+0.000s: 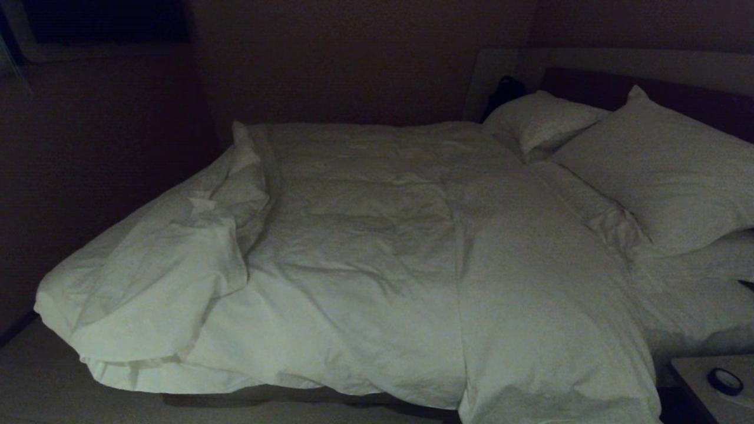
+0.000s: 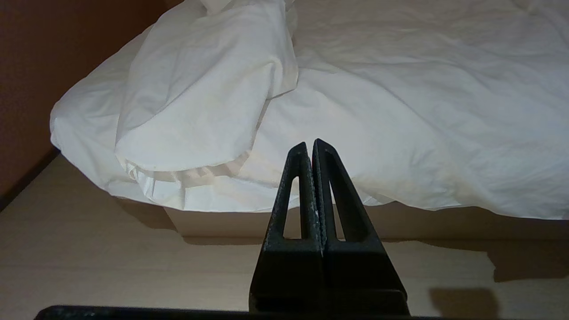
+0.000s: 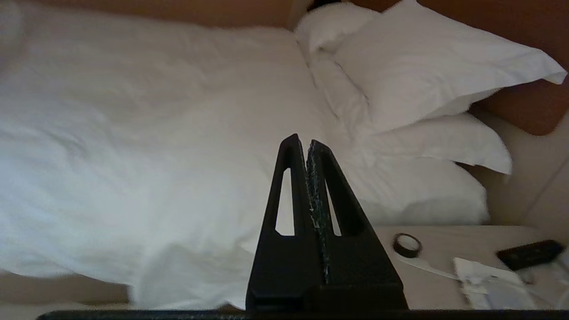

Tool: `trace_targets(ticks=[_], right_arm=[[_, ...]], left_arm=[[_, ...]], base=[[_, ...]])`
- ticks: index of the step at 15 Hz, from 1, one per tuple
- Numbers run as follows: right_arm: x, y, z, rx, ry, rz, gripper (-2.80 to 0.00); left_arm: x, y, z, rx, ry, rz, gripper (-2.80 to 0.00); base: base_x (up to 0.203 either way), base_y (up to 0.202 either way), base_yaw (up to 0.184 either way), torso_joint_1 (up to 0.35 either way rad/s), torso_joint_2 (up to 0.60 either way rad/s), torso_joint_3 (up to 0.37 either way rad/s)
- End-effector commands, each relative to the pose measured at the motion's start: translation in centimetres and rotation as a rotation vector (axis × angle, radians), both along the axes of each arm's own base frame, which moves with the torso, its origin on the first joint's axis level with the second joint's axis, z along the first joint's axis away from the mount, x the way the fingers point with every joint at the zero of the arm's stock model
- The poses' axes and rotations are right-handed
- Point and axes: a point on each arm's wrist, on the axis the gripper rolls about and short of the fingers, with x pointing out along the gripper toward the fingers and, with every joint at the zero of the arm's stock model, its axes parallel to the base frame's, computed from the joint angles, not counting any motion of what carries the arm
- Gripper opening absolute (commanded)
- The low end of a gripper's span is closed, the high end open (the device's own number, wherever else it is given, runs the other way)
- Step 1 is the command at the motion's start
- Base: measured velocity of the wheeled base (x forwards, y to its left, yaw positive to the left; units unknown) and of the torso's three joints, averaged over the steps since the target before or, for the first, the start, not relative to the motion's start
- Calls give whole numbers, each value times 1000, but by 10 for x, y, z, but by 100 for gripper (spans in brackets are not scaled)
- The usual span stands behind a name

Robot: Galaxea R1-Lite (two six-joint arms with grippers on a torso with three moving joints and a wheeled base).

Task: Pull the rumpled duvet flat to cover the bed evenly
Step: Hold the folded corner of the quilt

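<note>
The white creased duvet (image 1: pixel 377 247) lies over the bed (image 2: pixel 231 222) and hangs over the near side. At the foot end, on the left, a corner of it is folded back in a rumpled flap (image 1: pixel 177 253) (image 2: pixel 200 98). Neither arm shows in the head view. In the left wrist view my left gripper (image 2: pixel 310 144) is shut and empty, held off the bed's near side above the floor. In the right wrist view my right gripper (image 3: pixel 302 141) is likewise shut and empty, short of the duvet (image 3: pixel 133 146) near the pillow end.
White pillows (image 1: pixel 665 176) (image 3: pixel 422 66) lean at the dark headboard (image 1: pixel 648 88) on the right. A bedside table (image 1: pixel 707 383) (image 3: pixel 444 266) at the near right carries a roll of tape (image 1: pixel 725 381) (image 3: pixel 407 244), papers and a dark remote (image 3: pixel 529 254). A wall runs along the left.
</note>
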Motion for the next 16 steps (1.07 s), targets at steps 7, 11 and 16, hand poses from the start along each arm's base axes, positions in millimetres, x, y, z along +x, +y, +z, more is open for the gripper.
trace_targets(ticks=[7,11,16], right_arm=[[22,1,-22,-35,-56,53,-280],[21,3,-20,-134,-67,132,-280],[14,0,0,-78,-268,-35,-280]], left_arm=[[0,0,0,1,1,0,-280],[0,0,0,4,2,3,-280],[0,0,-1,7,4,2,-280]], base=[[0,0,0,0,0,0],[0,0,0,0,0,0],[0,0,0,0,0,0]])
